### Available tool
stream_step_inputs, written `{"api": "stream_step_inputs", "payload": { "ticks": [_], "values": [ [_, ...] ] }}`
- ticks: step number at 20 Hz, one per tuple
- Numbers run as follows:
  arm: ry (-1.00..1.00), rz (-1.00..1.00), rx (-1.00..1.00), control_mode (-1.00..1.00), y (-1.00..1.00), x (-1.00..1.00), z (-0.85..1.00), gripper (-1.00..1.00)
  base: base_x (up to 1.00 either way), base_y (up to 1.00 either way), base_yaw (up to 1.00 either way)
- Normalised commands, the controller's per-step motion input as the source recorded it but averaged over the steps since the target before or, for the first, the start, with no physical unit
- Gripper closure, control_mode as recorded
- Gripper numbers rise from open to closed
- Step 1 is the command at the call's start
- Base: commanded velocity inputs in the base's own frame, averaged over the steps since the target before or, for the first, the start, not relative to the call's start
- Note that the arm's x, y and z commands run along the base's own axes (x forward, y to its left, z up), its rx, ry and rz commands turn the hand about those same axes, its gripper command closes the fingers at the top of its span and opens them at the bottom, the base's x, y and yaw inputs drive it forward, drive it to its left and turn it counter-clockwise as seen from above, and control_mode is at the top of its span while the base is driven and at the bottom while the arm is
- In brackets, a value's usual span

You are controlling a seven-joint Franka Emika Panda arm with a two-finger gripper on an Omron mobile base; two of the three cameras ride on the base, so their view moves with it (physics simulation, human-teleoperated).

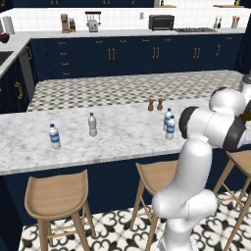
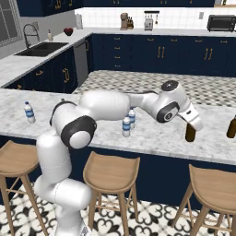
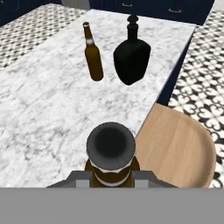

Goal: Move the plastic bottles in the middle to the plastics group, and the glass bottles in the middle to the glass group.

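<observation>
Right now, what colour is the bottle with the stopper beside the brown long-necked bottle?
Black, or very dark. The stoppered bottle shows best in the hand view, right of the brown bottle.

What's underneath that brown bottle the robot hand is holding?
Under the held brown bottle is the marble counter, near its front edge, with a wooden stool below. The gripper is shut on its neck. Whether its base touches the counter cannot be seen.

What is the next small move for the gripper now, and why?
Probably carry the held brown glass bottle onward toward the other brown long-necked bottle, then lower it beside it. The gripper is shut on the bottle's neck, while the other brown bottle and a dark decanter stand farther along the counter.
</observation>
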Motion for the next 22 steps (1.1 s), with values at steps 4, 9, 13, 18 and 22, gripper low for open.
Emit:
{"api": "stream_step_inputs", "payload": {
  "ticks": [4, 9, 13, 18, 22],
  "values": [
    [-0.01, 0.00, 0.02, -1.00, -0.62, 0.05, -0.02, 1.00, 0.00, 0.00, 0.00],
    [-0.02, 0.00, 0.00, -1.00, -0.52, 0.10, -0.09, 1.00, 0.00, 0.00, 0.00],
    [-0.01, 0.00, 0.00, -1.00, -0.39, 0.04, -0.08, 1.00, 0.00, 0.00, 0.00],
    [-0.01, 0.01, 0.00, -1.00, -0.02, -0.01, -0.36, 1.00, 0.00, 0.00, 0.00],
    [0.00, 0.02, 0.00, -1.00, 0.00, 0.04, -0.20, 1.00, 0.00, 0.00, 0.00]
  ]
}}
